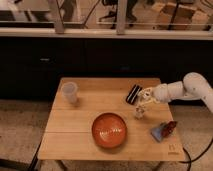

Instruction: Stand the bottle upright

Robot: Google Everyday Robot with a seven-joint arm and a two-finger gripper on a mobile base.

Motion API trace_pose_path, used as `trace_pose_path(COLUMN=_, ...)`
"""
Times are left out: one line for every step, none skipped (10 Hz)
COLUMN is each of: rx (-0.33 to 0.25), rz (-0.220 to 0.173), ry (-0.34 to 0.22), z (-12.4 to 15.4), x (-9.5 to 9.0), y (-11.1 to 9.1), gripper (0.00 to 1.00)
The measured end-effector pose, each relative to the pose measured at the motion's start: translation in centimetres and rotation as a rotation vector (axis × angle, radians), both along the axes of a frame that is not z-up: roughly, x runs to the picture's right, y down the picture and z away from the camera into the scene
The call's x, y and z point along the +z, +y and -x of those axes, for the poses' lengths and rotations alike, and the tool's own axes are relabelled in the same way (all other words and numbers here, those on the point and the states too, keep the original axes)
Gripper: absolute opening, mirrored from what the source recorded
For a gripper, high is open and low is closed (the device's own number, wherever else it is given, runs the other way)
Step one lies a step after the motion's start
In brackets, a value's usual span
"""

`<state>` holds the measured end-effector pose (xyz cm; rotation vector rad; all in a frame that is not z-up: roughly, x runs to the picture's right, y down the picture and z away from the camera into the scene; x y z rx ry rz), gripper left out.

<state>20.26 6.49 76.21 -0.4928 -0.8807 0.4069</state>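
Observation:
The small whitish bottle (pixel 139 113) is held above the wooden table (pixel 80 135), right of centre, just in front of the flat black bar (pixel 133 93). It looks roughly upright, but I cannot tell for sure. My gripper (pixel 144 100) comes in from the right on the white arm (pixel 187 89) and is closed on the bottle. The gripper hides the top of the bottle.
An orange bowl (pixel 108 129) sits at the front middle of the table. A translucent plastic cup (pixel 69 92) stands at the back left. A blue and red packet (pixel 164 130) lies near the right front edge. A dark wall with windows runs behind the table.

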Motion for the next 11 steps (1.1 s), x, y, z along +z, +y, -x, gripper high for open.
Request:
trace_pose_path(rx=-0.015, rz=-0.001, ry=0.003, z=0.0, x=0.0, y=0.1, gripper=0.03)
trace_pose_path(rx=-0.026, rz=-0.001, ry=0.004, z=0.0, x=0.1, y=0.3, gripper=0.03)
trace_pose_path(rx=-0.042, rz=-0.003, ry=0.004, z=0.1, x=0.2, y=0.6, gripper=0.03)
trace_pose_path(rx=-0.048, rz=-0.005, ry=0.004, z=0.0, x=0.3, y=0.8, gripper=0.03)
trace_pose_path(rx=-0.052, rz=-0.007, ry=0.003, z=-0.1, x=0.3, y=1.0, gripper=0.03)
trace_pose_path(rx=-0.054, rz=-0.011, ry=0.000, z=-0.3, x=0.2, y=1.2, gripper=0.03)
trace_pose_path(rx=-0.057, rz=-0.012, ry=-0.003, z=-0.3, x=0.2, y=1.3, gripper=0.03)
trace_pose_path(rx=-0.062, rz=-0.014, ry=-0.006, z=-0.3, x=0.1, y=1.4, gripper=0.04)
trace_pose_path(rx=-0.069, rz=-0.015, ry=-0.010, z=-0.3, x=0.1, y=1.5, gripper=0.13)
trace_pose_path(rx=-0.075, rz=-0.015, ry=-0.012, z=-0.3, x=0.1, y=1.6, gripper=0.22)
trace_pose_path(rx=-0.081, rz=-0.014, ry=-0.014, z=-0.3, x=0.0, y=1.7, gripper=0.33)
